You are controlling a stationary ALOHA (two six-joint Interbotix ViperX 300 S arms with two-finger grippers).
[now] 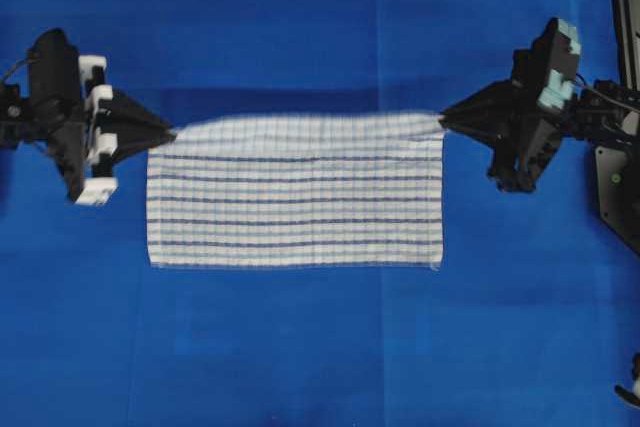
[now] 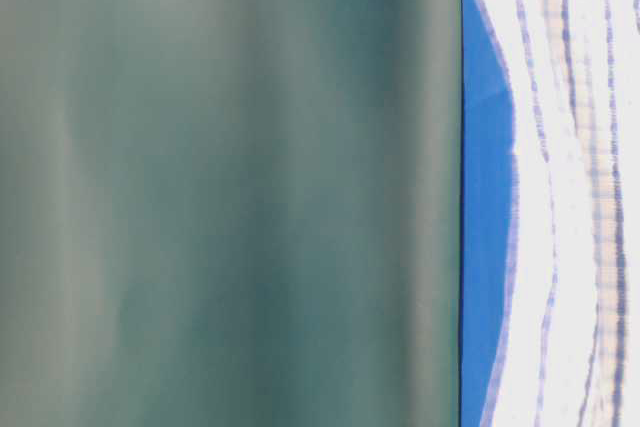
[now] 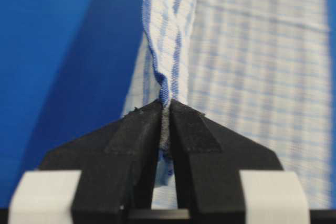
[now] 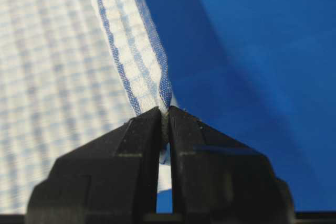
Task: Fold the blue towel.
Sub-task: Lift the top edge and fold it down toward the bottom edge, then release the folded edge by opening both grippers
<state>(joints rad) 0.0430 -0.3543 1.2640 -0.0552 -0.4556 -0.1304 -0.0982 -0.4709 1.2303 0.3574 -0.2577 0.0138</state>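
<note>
Overhead exterior view: the blue-striped white towel (image 1: pixel 295 197) lies spread on the blue sheet (image 1: pixel 300 347), its long axis running straight between the two claws. The left gripper (image 1: pixel 170 133) pinches the far corner nearest it; the right gripper (image 1: pixel 443 123) pinches the opposite far corner. The edge stretched between the claws is blurred and casts a dark shadow on the sheet beyond it; the near edge lies flat, parallel to that line. A black frame (image 1: pixel 622 157) stands just behind the right arm. Nothing lies between the claws other than the cloth.

Table-level exterior view: a blurred grey-green surface (image 2: pixel 230 187) fills most of the frame and blocks the scene. Beside it, a strip of sheet and rippled striped cloth show; neither claw is visible.

Left wrist view: the jaws are closed to a thin slit on a bunched corner of the towel, which rises as a twisted ridge directly ahead of the tips. The flat cloth spreads ahead and to the right.

Right wrist view: the jaws are likewise clamped on a gathered corner. The cloth spreads ahead and to the left; bare sheet lies to the right.
</note>
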